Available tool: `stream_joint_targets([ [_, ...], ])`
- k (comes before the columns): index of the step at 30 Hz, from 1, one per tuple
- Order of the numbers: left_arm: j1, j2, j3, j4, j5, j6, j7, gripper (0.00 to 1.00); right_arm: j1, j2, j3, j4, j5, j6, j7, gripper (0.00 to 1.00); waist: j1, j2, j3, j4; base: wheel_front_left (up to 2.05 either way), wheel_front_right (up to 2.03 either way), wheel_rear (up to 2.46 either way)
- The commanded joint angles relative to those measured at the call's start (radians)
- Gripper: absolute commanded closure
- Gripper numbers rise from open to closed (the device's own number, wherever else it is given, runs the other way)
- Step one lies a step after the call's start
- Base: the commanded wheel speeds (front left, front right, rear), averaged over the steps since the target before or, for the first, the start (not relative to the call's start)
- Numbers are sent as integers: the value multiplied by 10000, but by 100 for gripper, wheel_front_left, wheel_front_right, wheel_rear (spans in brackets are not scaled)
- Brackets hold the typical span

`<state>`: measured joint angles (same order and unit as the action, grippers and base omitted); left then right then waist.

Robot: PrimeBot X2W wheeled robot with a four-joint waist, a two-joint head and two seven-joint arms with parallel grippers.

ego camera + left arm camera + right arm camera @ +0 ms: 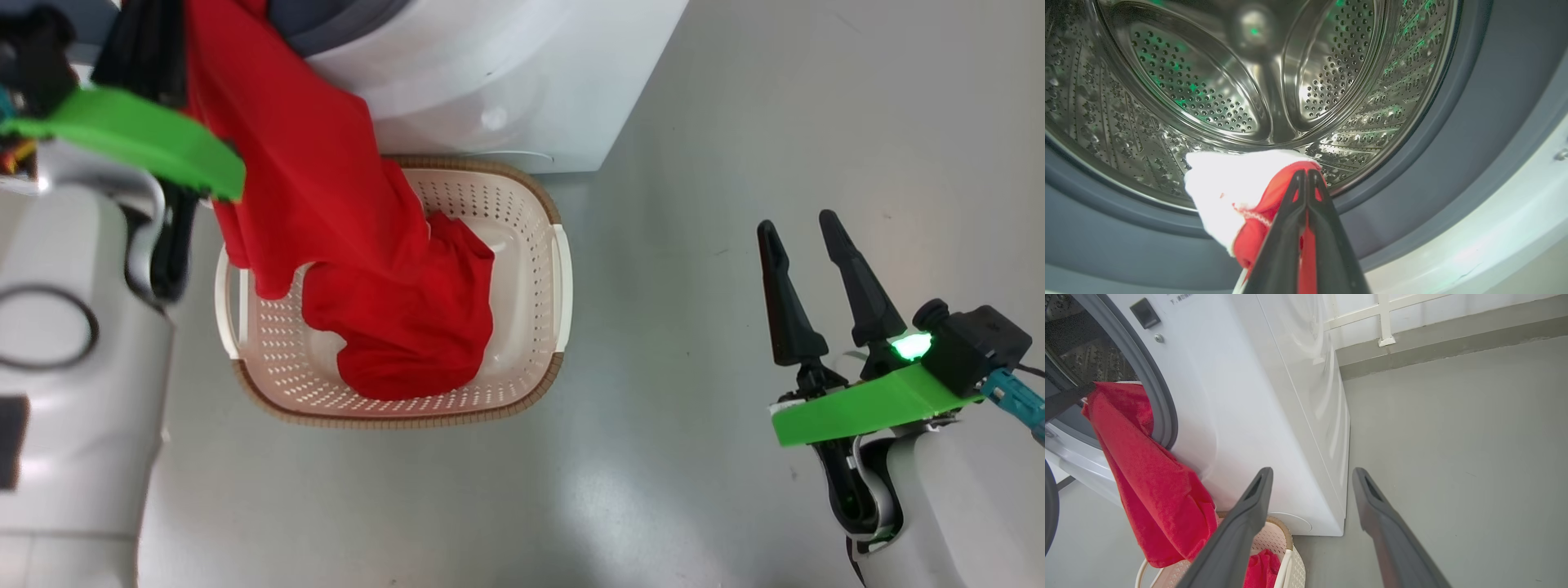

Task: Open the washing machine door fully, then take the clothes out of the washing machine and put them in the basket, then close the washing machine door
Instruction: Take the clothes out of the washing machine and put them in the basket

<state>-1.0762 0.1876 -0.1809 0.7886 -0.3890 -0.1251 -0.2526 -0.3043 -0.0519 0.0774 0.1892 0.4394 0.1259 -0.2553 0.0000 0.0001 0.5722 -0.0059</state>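
Red clothes [326, 204] strung from washing machine [506, 82] mouth down into basket [522, 310].
Fabric soft, matte, bright red, draped in one long fold over the grey rubber seal [1453, 143]; lower end bunched on the basket's perforated cream bottom, brown woven-look rim just beside the white machine front. Upper end, with a glare-white patch, pinched at the lip of the dimpled steel drum [1188, 81] by the left tool [1306, 175], fingers pressed together on the cloth. The right tool [798, 220] is spread wide, holding nothing, over the grey floor [718, 425], well apart from the basket.
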Motion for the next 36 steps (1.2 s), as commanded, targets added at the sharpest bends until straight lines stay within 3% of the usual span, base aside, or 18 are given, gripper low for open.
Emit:
stream_joint_targets([
  [1, 555, 472, 359, -762, 11, -55, -88, 100, 381, 17, 177, -215, 5, 48, -65, 0, 0, -1, -95, 61, 0, 0, 0],
  [11, 3293, 24, 1056, -4688, 101, 177, -90, 100, 565, 17, 118, -233, -45, 48, -65, 0, 0, -1, -237, 238, 0, 0, 0],
  [23, 5462, -171, 906, -8083, -39, 709, 612, 100, 526, 17, 101, -251, -67, 48, -65, 0, 0, -1, -109, 293, 0, 0, 0],
  [29, 6065, -405, 549, -7689, -328, 648, 982, 100, 392, 17, 193, -261, -44, 48, -65, 0, 0, -1, 101, 233, 0, 0, 0],
  [36, 5626, -556, -12, -4894, -344, 336, 726, 100, 174, 17, 261, -309, 15, 48, -65, 0, 0, -1, 544, 62, 0, 0, 0],
])
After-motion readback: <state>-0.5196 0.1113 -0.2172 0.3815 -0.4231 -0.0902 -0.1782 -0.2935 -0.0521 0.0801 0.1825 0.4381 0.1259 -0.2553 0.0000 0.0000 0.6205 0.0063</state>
